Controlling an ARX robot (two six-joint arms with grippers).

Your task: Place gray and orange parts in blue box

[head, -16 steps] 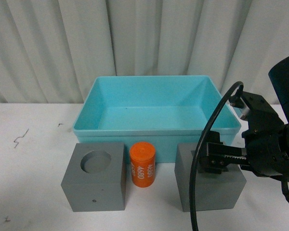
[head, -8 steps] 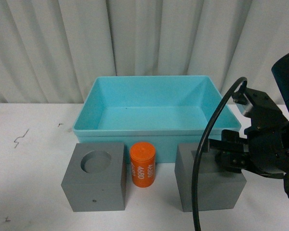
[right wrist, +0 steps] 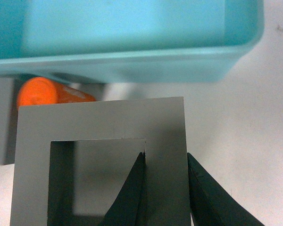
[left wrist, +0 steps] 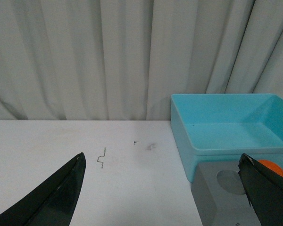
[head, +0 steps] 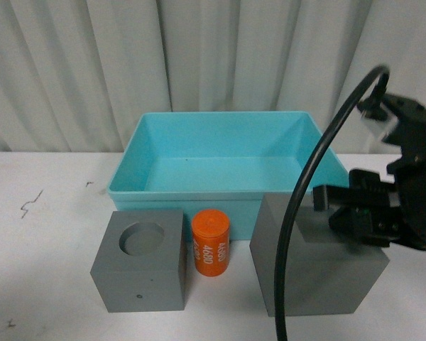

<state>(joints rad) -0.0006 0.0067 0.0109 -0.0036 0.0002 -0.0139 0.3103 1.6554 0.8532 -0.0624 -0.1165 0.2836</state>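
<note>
The turquoise-blue box (head: 135, 181) stands at the middle back, open and empty. In front of it, a gray cube with a round recess (head: 138, 261) sits on the left and an orange cylinder (head: 211, 242) with white numbers stands beside it. My right gripper (head: 348, 217) is shut on one wall of the gray cube with the square recess (head: 309, 270), one finger inside the recess, one outside, and holds it lifted and tilted. The right wrist view shows the cube (right wrist: 104, 122), the gripper (right wrist: 165, 162), the cylinder (right wrist: 42, 94) and the box (right wrist: 132, 66). My left gripper (left wrist: 162, 181) is open over bare table.
The white table (head: 42, 234) has small dark marks on the left (head: 30, 204). A pleated gray curtain (head: 92, 64) hangs behind the box. A black cable (head: 305, 206) from my right arm arcs in front of the held cube.
My right gripper has risen with the square-recess cube, which has left the table, looks larger and is tilted. The other cube, the cylinder and the box have not moved.
</note>
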